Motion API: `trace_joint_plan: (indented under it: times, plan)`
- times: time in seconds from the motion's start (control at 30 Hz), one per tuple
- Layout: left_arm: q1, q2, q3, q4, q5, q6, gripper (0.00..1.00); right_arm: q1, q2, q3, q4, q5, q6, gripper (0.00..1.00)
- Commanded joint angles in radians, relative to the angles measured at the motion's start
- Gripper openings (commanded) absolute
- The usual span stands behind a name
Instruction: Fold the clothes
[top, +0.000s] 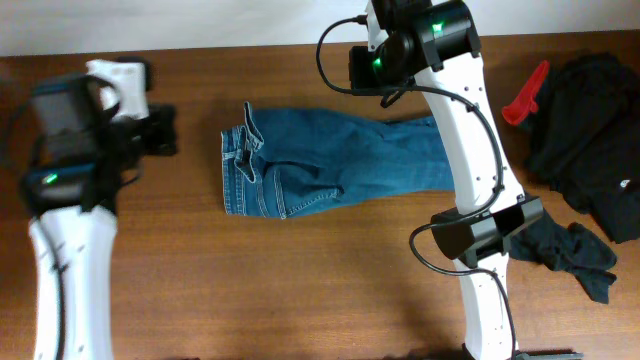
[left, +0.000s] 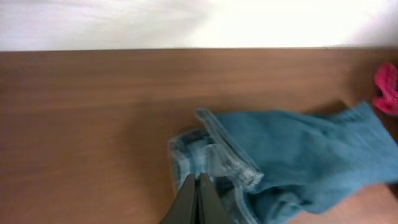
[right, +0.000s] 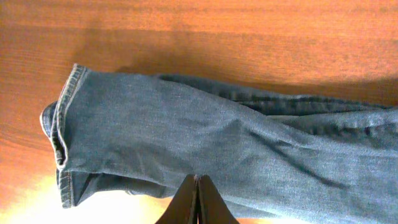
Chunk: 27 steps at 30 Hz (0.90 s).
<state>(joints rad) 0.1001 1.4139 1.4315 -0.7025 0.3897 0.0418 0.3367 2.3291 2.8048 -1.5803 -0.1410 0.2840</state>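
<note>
The clothes, a pair of faded blue jeans (top: 330, 160), lie flat across the middle of the wooden table, with the waistband to the left and the legs running right under the right arm. My left gripper (top: 160, 132) hangs left of the waistband. In the left wrist view it (left: 196, 182) is shut, with its tips over the crumpled waistband (left: 214, 162) and nothing between them. My right gripper (right: 196, 182) is shut too, raised above the middle of the jeans, and holds nothing.
A red object (top: 525, 95) and a heap of black clothing (top: 595, 140) lie at the table's right edge. A dark garment (top: 575, 258) sits beside the right arm's base. The table's far edge meets a white wall.
</note>
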Motion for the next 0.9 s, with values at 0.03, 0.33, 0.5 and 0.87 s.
trace_joint_plan:
  times: [0.03,0.33,0.5,0.87]
  plan:
    - [-0.161,0.125,0.015,0.064,0.014,0.046,0.00,-0.019,-0.013,0.009,0.006,0.002,0.007,0.04]
    - [-0.336,0.474,0.015,0.337,-0.060,0.082,0.01,-0.023,-0.013,0.009,-0.072,0.003,0.005,0.04]
    - [-0.340,0.637,0.015,0.185,-0.224,0.076,0.01,-0.024,-0.013,0.009,-0.119,0.053,-0.034,0.04]
    - [-0.274,0.832,0.015,0.047,-0.492,-0.019,0.01,-0.021,-0.005,-0.016,-0.118,0.029,-0.037,0.04]
